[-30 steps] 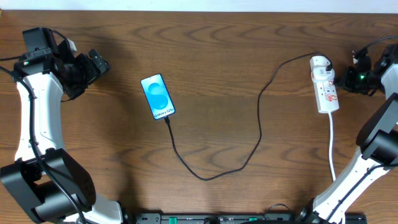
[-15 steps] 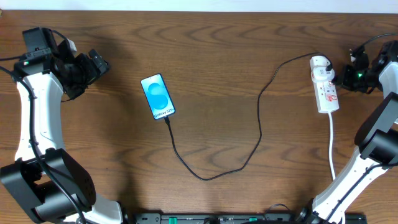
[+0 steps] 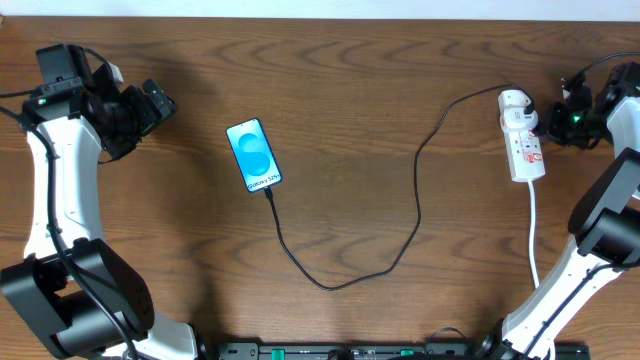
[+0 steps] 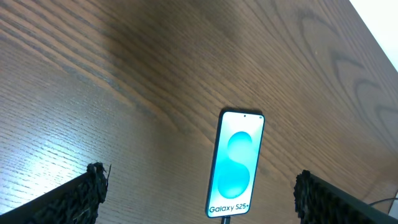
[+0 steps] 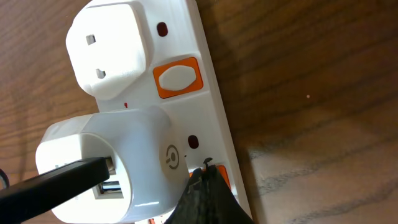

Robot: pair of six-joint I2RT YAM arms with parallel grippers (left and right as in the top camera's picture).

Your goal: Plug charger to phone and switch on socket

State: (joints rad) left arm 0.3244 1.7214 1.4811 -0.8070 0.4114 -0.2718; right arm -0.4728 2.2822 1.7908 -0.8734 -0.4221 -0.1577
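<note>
Closest to me, the black charger cable (image 3: 345, 280) sags in a loop below and right of the phone (image 3: 254, 155). One end climbs to meet the phone's bottom edge. The other rises far to the phone's right, up to the power strip (image 3: 522, 135).

The phone lies flat on the wooden table (image 3: 360, 90), its blue screen lit. To the left of the phone and a little farther back, the left gripper (image 3: 150, 105) hangs with its fingers spread wide, holding nothing. Its wrist view frames the phone (image 4: 235, 165) between the two dark fingertips (image 4: 93, 186) and lets me read "Galaxy S25+", too small to make out from above.

Well to the phone's right, the right gripper (image 3: 556, 117) has crept slightly nearer the power strip and farther back than a second ago. Nothing else has shifted. Its fingers are pinched together.

Only its wrist view shows the power strip (image 5: 208, 112) close up. A white adapter (image 5: 134, 155) takes the cable's black plug, a white plug (image 5: 112, 50) sits beside it, and there are orange switches (image 5: 178, 78). The closed right gripper (image 5: 205, 186) points at the switch by the adapter. I cannot tell whether it is pressing it.
</note>
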